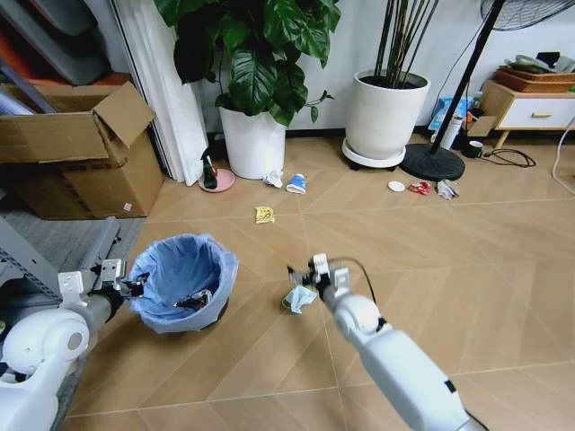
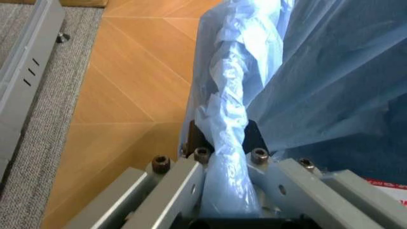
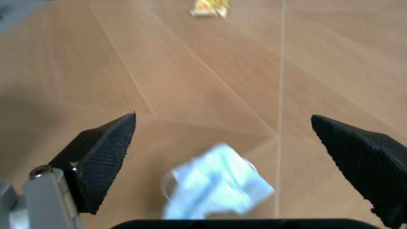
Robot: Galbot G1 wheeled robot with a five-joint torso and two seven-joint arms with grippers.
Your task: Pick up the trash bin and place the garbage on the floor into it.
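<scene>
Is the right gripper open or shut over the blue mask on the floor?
Open: the right gripper has its fingertips spread wide, with the mask lying free on the floor.

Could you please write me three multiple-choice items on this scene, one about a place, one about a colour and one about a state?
1. Where does the right tool hang?
A. Over the pale blue scrap
B. Inside the trash bin
C. Beside the white pot

2. What colour is the bin's liner?
A. Black
B. Light blue
C. Green

3. How is the left tool?
A. Wide open, off the bin
C. Holding a bottle
B. Shut on the bin's rim

Answers: 1 A, the right wrist view shows the scrap between spread fingers. 2 B, crinkled blue plastic. 3 B, the rim sits pinched between its fingers.
</scene>
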